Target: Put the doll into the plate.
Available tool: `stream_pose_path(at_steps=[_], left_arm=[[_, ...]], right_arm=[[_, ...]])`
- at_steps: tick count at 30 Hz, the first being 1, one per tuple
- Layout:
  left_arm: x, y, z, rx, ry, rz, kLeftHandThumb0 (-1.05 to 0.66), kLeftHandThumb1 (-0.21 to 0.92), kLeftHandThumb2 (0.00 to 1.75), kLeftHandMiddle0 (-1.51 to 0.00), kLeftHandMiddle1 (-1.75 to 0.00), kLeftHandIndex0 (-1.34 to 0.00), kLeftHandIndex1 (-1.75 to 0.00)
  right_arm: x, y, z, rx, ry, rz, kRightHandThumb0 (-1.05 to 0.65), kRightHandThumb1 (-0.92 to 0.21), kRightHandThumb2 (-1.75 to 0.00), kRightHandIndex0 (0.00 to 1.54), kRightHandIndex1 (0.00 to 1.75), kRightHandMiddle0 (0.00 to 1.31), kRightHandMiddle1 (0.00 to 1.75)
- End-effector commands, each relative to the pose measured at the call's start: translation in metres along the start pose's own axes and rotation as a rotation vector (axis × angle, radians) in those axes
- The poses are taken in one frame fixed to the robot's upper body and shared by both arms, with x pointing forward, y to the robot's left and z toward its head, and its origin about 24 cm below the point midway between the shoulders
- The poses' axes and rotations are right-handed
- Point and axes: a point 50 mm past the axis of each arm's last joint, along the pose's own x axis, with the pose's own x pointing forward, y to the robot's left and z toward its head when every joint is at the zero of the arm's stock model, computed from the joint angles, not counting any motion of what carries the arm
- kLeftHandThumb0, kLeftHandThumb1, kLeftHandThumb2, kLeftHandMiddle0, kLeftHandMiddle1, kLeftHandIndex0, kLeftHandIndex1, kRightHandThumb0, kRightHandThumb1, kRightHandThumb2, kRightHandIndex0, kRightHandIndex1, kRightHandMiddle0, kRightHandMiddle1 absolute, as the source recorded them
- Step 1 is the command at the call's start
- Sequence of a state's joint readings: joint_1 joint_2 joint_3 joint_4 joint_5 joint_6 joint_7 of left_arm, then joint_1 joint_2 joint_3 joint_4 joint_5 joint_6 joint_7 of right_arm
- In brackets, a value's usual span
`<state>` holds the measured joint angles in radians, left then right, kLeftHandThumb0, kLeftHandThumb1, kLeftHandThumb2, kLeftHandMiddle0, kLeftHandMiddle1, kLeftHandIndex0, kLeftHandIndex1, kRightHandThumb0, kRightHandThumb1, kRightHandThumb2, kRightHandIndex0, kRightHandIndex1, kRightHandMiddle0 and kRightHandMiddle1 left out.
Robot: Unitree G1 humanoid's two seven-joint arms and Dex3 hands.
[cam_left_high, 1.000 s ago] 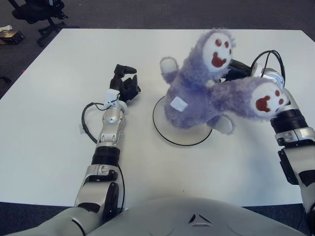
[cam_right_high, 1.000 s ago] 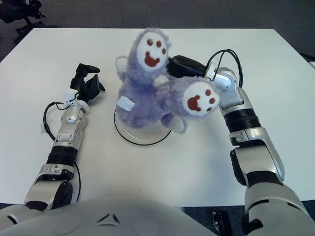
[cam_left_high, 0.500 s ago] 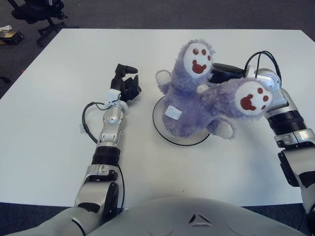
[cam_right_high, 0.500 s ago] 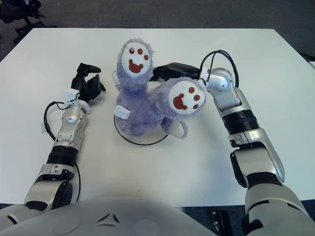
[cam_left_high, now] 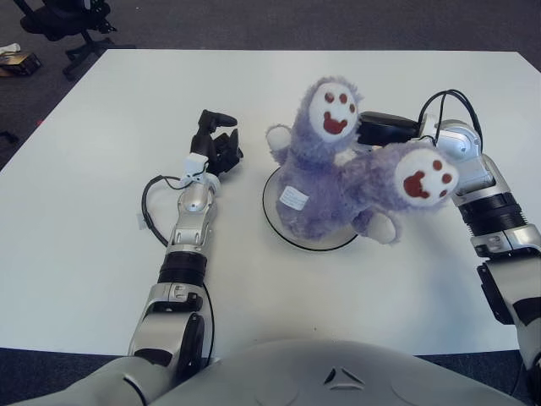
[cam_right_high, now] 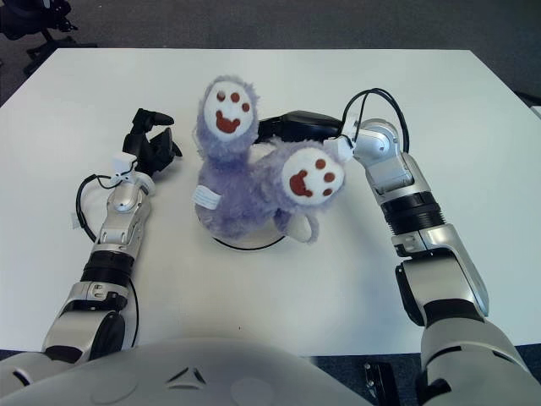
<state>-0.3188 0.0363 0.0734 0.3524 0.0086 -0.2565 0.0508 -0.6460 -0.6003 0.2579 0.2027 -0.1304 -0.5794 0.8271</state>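
Note:
A fluffy purple doll (cam_left_high: 317,190) with white soles and red paw prints sits upside down on the white, black-rimmed plate (cam_left_high: 272,222) at the table's middle. One leg stands up, the other leans right toward my right forearm. My right hand (cam_left_high: 387,128) reaches in behind the doll from the right. Its black fingers press against the plush and their tips are hidden by it. My left hand (cam_left_high: 216,142) shows left of the plate, apart from the doll, with relaxed fingers holding nothing.
The white table (cam_left_high: 101,271) spreads wide on every side of the plate. A black cable (cam_left_high: 148,207) loops beside my left forearm. Beyond the far left corner, an office chair (cam_left_high: 68,21) stands on the dark floor.
My right hand has brought the doll down and to the left, from a raised, tilted pose onto the plate. The left arm has not moved.

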Motion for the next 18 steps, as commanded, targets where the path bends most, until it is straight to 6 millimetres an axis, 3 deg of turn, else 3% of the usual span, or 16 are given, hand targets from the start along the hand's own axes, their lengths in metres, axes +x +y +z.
stream_pose_path(at_steps=[1,3,6,18], left_arm=[[-0.007,-0.001,-0.009,-0.01,0.037,0.002,-0.37,0.79,0.69,-0.84,-1.75,-0.29,-1.75],[-0.007,-0.002,-0.009,-0.011,0.037,0.001,-0.36,0.79,0.69,-0.84,-1.75,-0.28,-1.75],[-0.007,-0.002,-0.009,-0.012,0.036,0.001,-0.36,0.79,0.69,-0.83,-1.75,-0.28,-1.75],[-0.007,-0.001,-0.009,-0.015,0.036,0.0,-0.36,0.79,0.68,-0.83,-1.75,-0.28,-1.75]], right_arm=[[-0.007,-0.002,0.001,-0.013,0.022,-0.017,-0.65,-0.92,-0.06,0.28,0.33,0.22,0.28],[-0.009,-0.003,0.001,-0.013,0.025,-0.017,-0.66,-0.92,-0.04,0.24,0.15,0.18,0.16],[-0.012,-0.004,0.001,-0.014,0.03,-0.019,-0.67,-0.92,-0.04,0.2,0.05,0.14,0.09],[-0.023,-0.011,0.001,-0.042,0.055,-0.1,-0.68,-0.92,-0.03,0.13,0.0,0.08,0.03]])
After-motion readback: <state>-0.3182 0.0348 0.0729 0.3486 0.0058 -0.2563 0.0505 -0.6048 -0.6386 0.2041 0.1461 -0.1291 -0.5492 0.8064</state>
